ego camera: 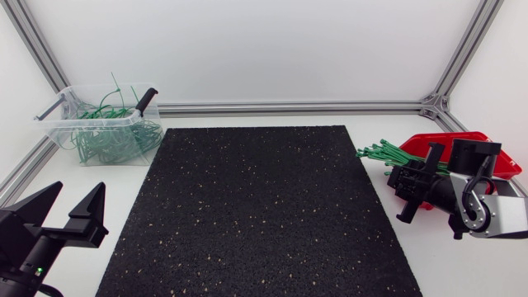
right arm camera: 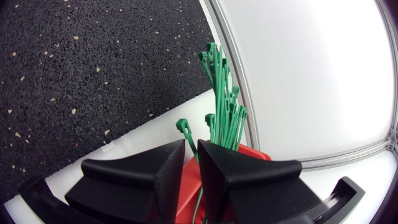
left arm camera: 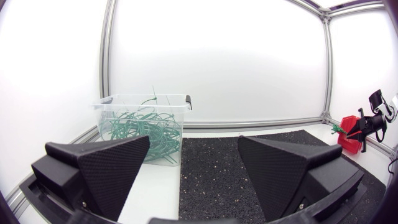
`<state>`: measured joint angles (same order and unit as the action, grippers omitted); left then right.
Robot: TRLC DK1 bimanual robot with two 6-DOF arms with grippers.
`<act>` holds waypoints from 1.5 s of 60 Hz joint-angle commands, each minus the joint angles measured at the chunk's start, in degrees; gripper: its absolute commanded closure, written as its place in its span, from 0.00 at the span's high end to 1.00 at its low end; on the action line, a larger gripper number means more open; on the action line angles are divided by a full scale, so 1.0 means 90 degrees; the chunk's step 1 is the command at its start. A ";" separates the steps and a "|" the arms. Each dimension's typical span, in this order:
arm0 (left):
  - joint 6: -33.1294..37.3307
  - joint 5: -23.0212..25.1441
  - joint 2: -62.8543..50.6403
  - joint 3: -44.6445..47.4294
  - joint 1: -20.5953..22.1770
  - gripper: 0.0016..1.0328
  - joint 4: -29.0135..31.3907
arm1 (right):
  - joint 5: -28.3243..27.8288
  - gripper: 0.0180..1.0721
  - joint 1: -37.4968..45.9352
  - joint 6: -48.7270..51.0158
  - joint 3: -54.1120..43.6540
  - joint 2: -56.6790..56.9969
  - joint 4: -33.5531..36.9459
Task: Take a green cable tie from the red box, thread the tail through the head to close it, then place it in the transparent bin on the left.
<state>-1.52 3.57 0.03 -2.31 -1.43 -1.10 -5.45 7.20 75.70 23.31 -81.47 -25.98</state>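
Ties (ego camera: 386,152) spill green from the red box (ego camera: 505,163) at our right; our right jaws, nearly closed, pinch one tie (right arm camera: 186,129) over it. Left jaws spread wide above the white worktop (ego camera: 445,264), black mat (ego camera: 256,214) between, looped ties (ego camera: 107,140) in the bin (ego camera: 58,124).

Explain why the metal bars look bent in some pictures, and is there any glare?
Left wrist view: the fisheye lens bows the corner bar. Right wrist view: the frame bar curves likewise. Head view: the bars run straight, light even, no hard shadows or glare.
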 commanded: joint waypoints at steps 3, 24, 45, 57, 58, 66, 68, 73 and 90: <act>-0.0017 -0.0036 0.0065 0.0246 0.0032 0.96 0.0123 | 0.0020 0.15 -0.0038 0.0075 0.0017 -0.0039 -0.0102; -0.0027 -0.0036 0.0065 0.0246 0.0032 0.96 0.0123 | -0.0263 0.05 0.0001 0.0065 -0.0100 0.0605 0.0132; -0.0027 -0.0036 0.0065 0.0246 0.0042 0.96 0.0123 | -0.1171 0.06 0.0557 -0.0159 0.0476 0.2549 0.2505; -0.0027 -0.0036 0.0074 0.0256 0.0032 0.96 0.0093 | -0.2080 0.06 0.0967 -0.0550 0.1482 0.3203 0.4439; -0.0027 -0.0036 0.0074 0.0256 0.0032 0.96 0.0093 | -0.2177 0.06 0.1006 -0.0589 0.1599 0.3213 0.4605; -0.0027 -0.0036 0.0084 0.0256 0.0022 0.96 0.0064 | -0.2773 0.06 0.1290 -0.0755 0.2195 0.3242 0.5455; -0.0027 -0.0036 0.0074 0.0256 0.0022 0.96 0.0064 | -0.2871 0.06 0.1329 -0.0765 0.2293 0.3252 0.5611; -0.0085 -0.0036 0.0084 0.0256 0.0052 0.96 0.0064 | -0.3164 0.06 0.1446 -0.0823 0.2596 0.3252 0.6050; -0.0134 -0.0055 0.0094 0.0256 0.0071 0.96 0.0054 | -0.3906 0.06 0.1534 -0.1068 0.3758 0.3213 0.7593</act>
<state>-1.54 3.53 0.25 -2.31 -0.99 -1.10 -39.24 20.47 67.59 53.49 -52.45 39.79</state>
